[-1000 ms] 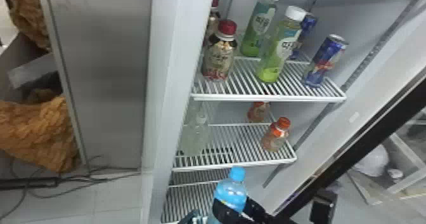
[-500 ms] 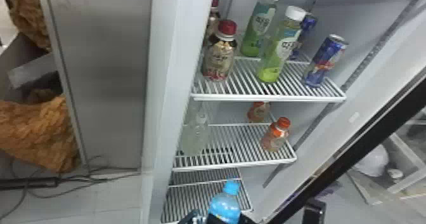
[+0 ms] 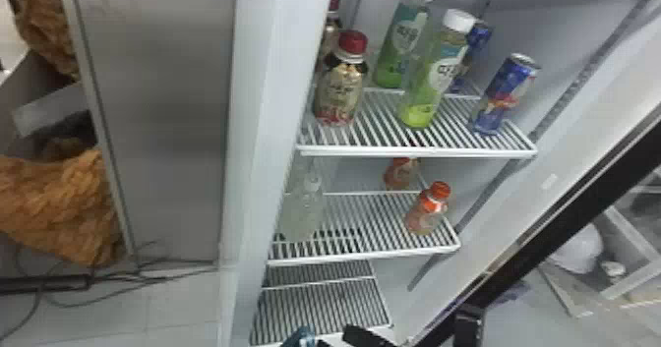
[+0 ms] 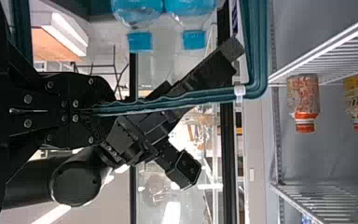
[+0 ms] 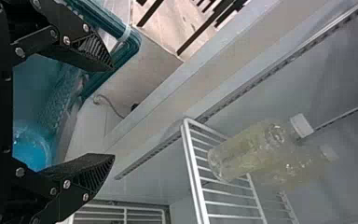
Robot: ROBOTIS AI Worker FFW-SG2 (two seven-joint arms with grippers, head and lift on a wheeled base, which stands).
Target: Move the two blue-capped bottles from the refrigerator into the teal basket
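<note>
At the bottom edge of the head view is my right gripper (image 3: 366,336), beside a bit of the teal basket (image 3: 301,335). In the right wrist view that gripper (image 5: 109,112) stands open, its two fingers apart with nothing between the tips; behind them lies a blue bottle (image 5: 29,148) inside the basket (image 5: 131,46). The left wrist view has my left gripper (image 4: 103,110) shut at the basket's rim (image 4: 200,97). Two blue-capped bottles, one cap (image 4: 140,42) beside the other (image 4: 194,40), stand side by side within the basket, partly cut off by the view's edge.
Refrigerator shelves (image 3: 423,152) rise ahead, holding a red-capped bottle (image 3: 342,83), green-labelled bottles (image 3: 430,80), a blue can (image 3: 504,95) and an orange-capped bottle (image 3: 427,213). A pale bottle (image 5: 256,147) is on a shelf near the right gripper. The door frame (image 3: 555,223) slants along the right.
The blue-capped bottle has gone down past the head view's bottom edge, together with the right gripper. The shelf items have not moved.
</note>
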